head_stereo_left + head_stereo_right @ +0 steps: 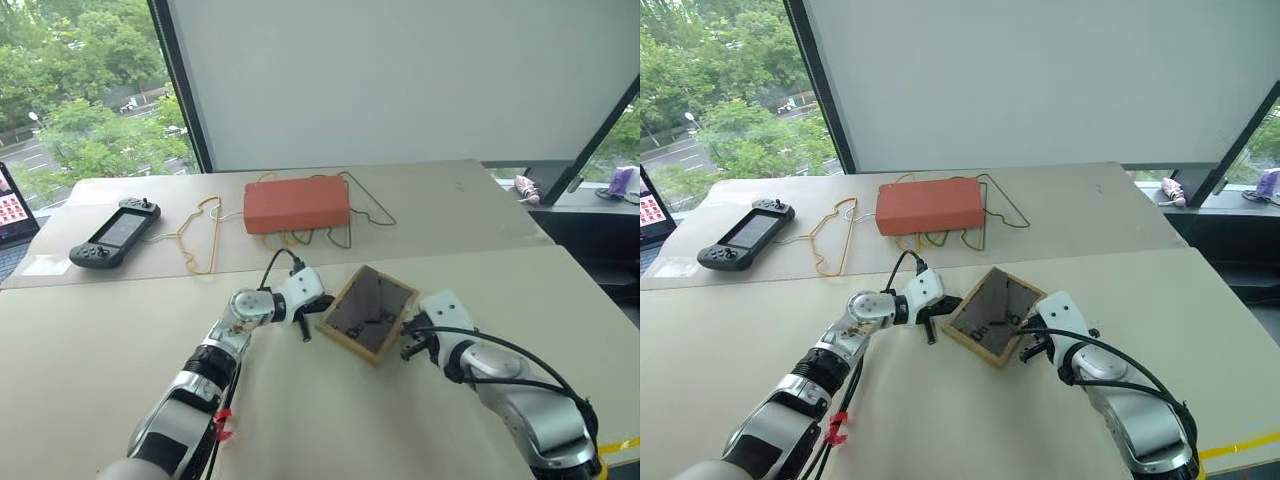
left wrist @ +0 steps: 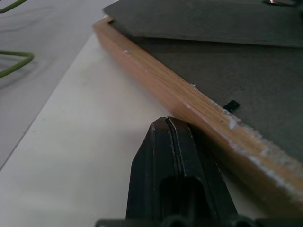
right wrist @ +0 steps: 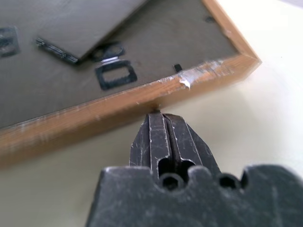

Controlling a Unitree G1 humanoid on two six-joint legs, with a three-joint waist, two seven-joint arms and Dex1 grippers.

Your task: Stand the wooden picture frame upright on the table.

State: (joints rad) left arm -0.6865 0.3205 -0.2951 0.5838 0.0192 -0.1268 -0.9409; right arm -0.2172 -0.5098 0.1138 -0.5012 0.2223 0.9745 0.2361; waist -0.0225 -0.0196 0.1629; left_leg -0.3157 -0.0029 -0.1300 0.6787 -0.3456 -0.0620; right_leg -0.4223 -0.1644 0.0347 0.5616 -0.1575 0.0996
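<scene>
The wooden picture frame [image 1: 370, 313] lies back-up on the counter [image 1: 330, 420], between the left end effector [image 1: 305, 322] at its 9 o'clock and the right end effector [image 1: 412, 343] at its 4 o'clock, both pressed together against its edges.

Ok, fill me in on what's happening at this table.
The robot is working on the small light-wood picture frame, which is tilted with its dark grey back facing up on the pale beige table, not yet standing upright. The left gripper and the right gripper are both shut, and each presses its tip against an opposite wooden edge of the frame. Farther back lie an orange-red box, wire hangers and a black handheld game console.
</scene>
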